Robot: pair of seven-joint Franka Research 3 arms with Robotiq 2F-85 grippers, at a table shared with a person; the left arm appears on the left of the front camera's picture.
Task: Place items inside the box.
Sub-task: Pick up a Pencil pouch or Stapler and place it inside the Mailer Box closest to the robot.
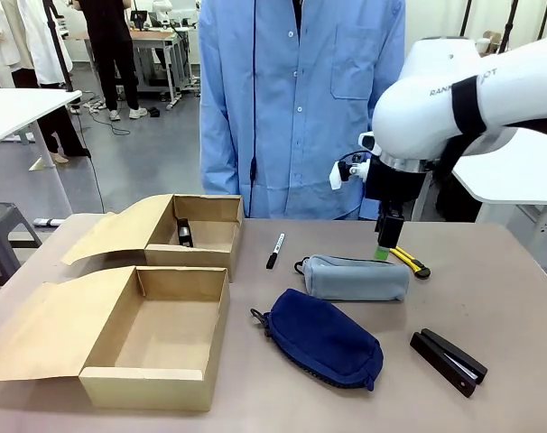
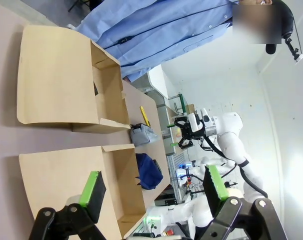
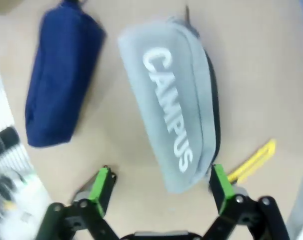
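- Pencil case (image 3: 174, 115), grey soft fabric, oblong, "CAMPUS" print, lies on table (image 1: 508, 298) beside puffy navy fabric pouch (image 1: 326, 338), outside open cardboard box (image 1: 156, 390).
- Right gripper (image 3: 159, 180) fingers wide, above case's end.
- Left gripper (image 2: 154, 187) fingers wide, empty.

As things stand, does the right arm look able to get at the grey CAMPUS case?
Probably yes: its open tool hangs over one end of the case, nothing between; the utility knife lies beside.

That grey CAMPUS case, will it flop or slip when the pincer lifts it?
Probably sags: the grey case looks like soft fabric. Its matte cloth likely grips well. Lying flat, it seems unlikely to roll.
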